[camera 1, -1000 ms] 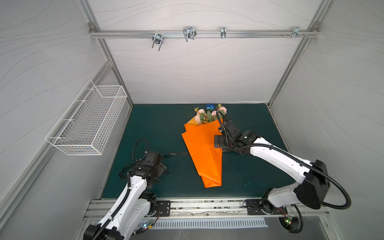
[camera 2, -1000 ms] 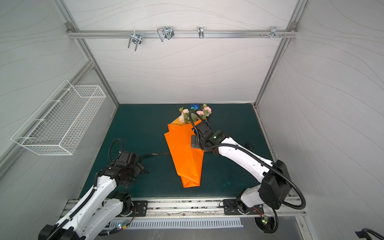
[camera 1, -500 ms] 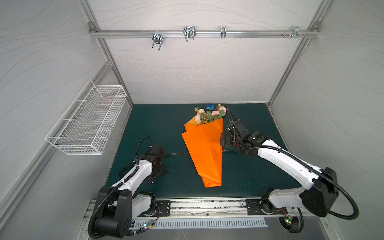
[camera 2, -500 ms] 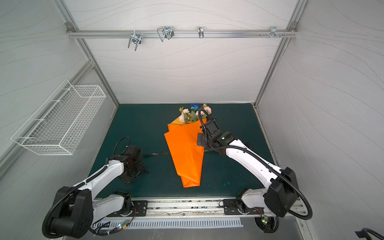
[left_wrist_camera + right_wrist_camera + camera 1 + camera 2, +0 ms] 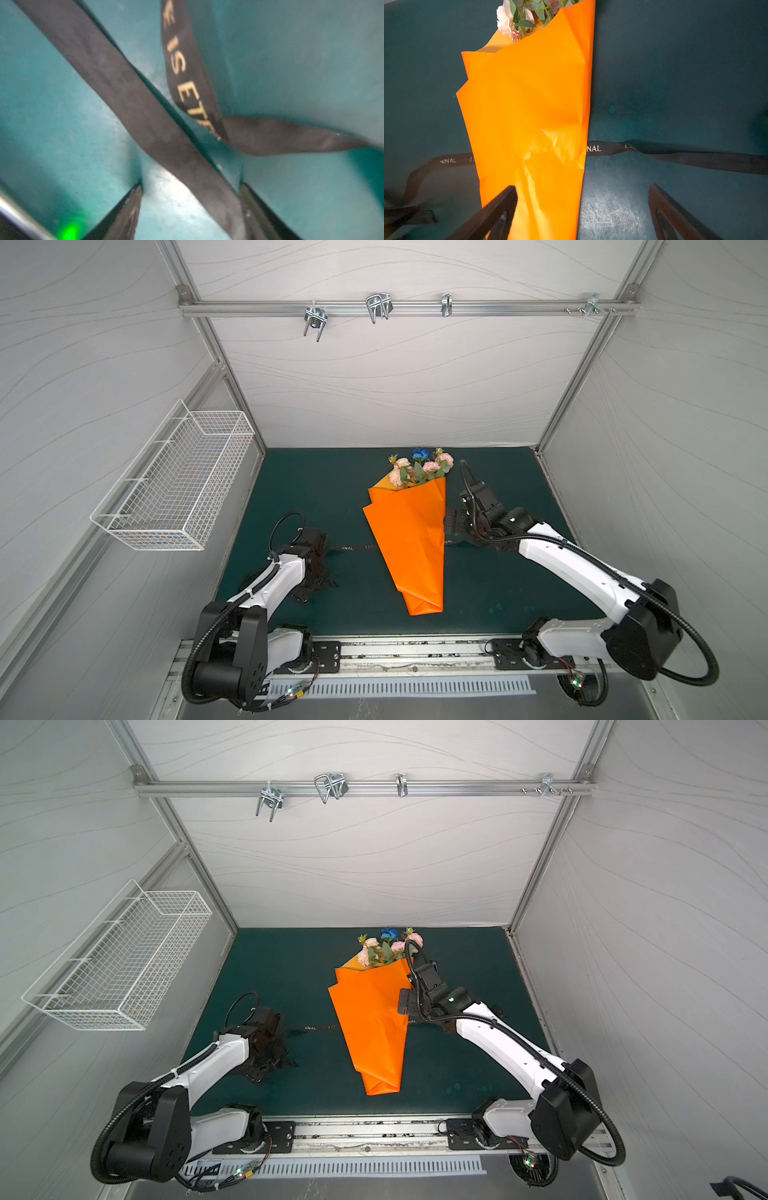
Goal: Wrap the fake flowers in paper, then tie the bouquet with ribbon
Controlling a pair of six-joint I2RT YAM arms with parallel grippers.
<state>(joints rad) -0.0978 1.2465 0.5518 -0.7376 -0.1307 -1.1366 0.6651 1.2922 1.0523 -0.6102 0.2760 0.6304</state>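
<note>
The bouquet of fake flowers (image 5: 419, 467) (image 5: 388, 947) (image 5: 519, 18) lies mid-mat, wrapped in an orange paper cone (image 5: 409, 539) (image 5: 529, 104) with the blooms toward the back wall. A black lettered ribbon (image 5: 353, 548) (image 5: 145, 116) (image 5: 612, 148) runs under the cone and out on both sides. My left gripper (image 5: 190, 187) is low over the ribbon's bunched left end (image 5: 320, 585). Its jaws stand apart, and a strand passes between them close to one finger. My right gripper (image 5: 451, 522) (image 5: 582, 187) is open, straddling the cone's right edge from above.
A white wire basket (image 5: 178, 485) hangs on the left wall. A metal rail with hooks (image 5: 378, 308) crosses the back wall. Both arm bases sit on the aluminium rail (image 5: 415, 651) at the front edge of the green mat (image 5: 498, 585).
My left arm has reached forward and down onto the ribbon's left end, and its jaws have narrowed. My right gripper has drawn back from over the cone to its right edge, still open.
</note>
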